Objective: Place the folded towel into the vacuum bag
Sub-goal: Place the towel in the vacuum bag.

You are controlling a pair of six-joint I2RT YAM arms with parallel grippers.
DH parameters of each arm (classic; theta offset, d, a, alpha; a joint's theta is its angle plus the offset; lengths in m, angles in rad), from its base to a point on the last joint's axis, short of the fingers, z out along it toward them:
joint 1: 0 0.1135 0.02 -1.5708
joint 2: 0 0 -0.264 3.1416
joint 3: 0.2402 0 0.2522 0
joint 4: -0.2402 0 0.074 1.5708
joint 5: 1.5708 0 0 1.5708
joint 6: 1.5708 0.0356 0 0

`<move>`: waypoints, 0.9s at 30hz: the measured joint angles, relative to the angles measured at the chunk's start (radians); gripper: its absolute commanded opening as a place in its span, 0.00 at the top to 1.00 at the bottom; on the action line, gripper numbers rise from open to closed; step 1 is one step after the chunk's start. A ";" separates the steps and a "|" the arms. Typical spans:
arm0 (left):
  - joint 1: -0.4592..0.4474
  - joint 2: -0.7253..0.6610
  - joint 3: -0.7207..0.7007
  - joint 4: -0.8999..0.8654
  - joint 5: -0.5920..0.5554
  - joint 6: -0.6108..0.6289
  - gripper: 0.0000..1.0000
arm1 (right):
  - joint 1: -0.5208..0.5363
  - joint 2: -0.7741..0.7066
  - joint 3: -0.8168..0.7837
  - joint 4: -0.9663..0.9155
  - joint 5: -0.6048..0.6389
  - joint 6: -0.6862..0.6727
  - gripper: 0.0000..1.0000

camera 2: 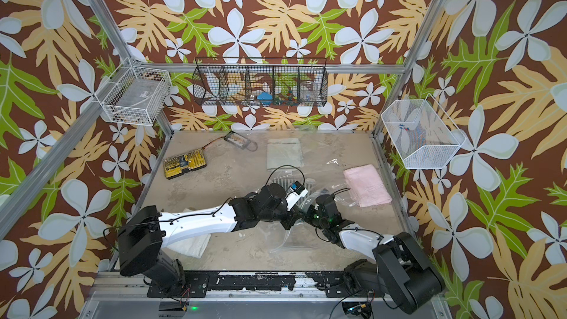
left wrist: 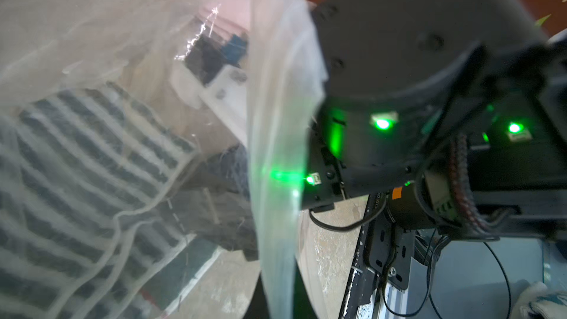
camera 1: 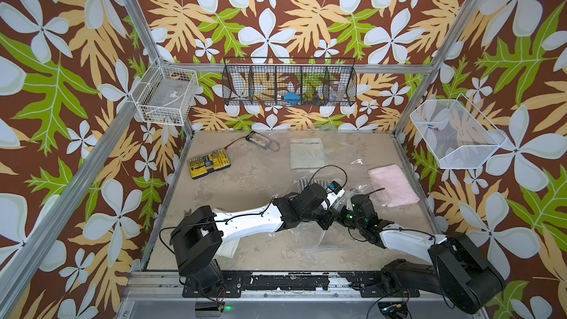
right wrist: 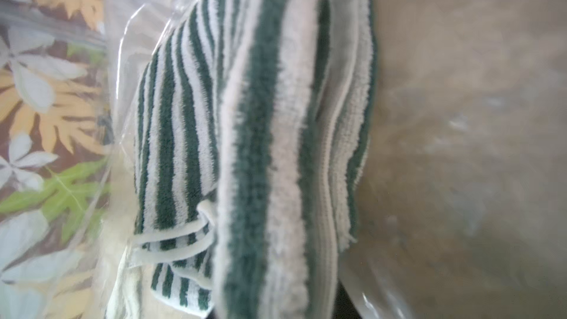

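The folded towel [camera 1: 303, 184], green and white striped, lies inside the vacuum bag [camera 1: 329, 245], a crinkly clear film spread over the middle of the table. In the right wrist view the towel [right wrist: 260, 148] fills the frame, and its folded edge runs down between the jaws of my right gripper [right wrist: 276, 311], closing on it. In both top views that gripper [camera 1: 342, 210] is mostly hidden behind the arms. My left gripper [camera 1: 325, 224] is shut on a raised flap of bag film [left wrist: 276, 136]. Through that film the towel [left wrist: 79, 161] shows.
A pink towel [camera 1: 392, 187] lies to the right of the bag and a pale green one [camera 1: 307, 153] behind it. A white towel [camera 1: 228, 247] sits under the left arm. A yellow bit case [camera 1: 208, 162] and a small clear box [camera 1: 259, 141] lie at the back left.
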 measured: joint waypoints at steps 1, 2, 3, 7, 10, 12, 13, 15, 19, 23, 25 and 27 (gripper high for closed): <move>0.000 0.000 0.000 0.000 0.006 0.003 1.00 | 0.000 0.014 0.027 -0.008 -0.006 -0.050 0.77; -0.001 -0.001 0.000 0.002 0.012 0.003 1.00 | 0.001 0.020 0.043 -0.015 -0.016 -0.099 0.77; -0.003 -0.004 -0.001 0.000 0.016 0.003 1.00 | 0.001 0.024 0.054 -0.029 -0.024 -0.148 0.77; -0.021 -0.018 -0.004 -0.001 0.031 0.003 1.00 | 0.001 0.044 0.096 -0.111 -0.072 -0.306 0.77; -0.038 -0.018 -0.008 0.000 0.038 0.003 1.00 | -0.004 0.076 0.156 -0.176 -0.067 -0.384 0.70; -0.043 -0.018 -0.010 0.004 0.045 0.002 1.00 | -0.027 0.094 0.183 -0.199 -0.056 -0.400 0.58; -0.044 -0.018 -0.012 0.007 0.048 0.002 1.00 | -0.042 0.102 0.192 -0.207 -0.047 -0.397 0.53; -0.045 -0.018 -0.018 0.014 0.048 -0.002 1.00 | -0.061 0.106 0.193 -0.208 -0.055 -0.368 0.42; -0.046 -0.018 -0.025 0.014 0.042 -0.005 1.00 | -0.062 0.055 0.148 -0.209 -0.092 -0.243 0.29; -0.047 -0.021 -0.038 0.016 0.029 -0.009 1.00 | -0.063 -0.050 0.029 -0.207 -0.117 -0.074 0.21; -0.047 -0.021 -0.042 0.022 0.028 -0.017 1.00 | -0.055 -0.120 -0.030 -0.188 -0.129 0.023 0.20; -0.047 -0.020 -0.042 0.032 0.026 -0.021 1.00 | -0.043 -0.166 -0.065 -0.173 -0.134 0.100 0.19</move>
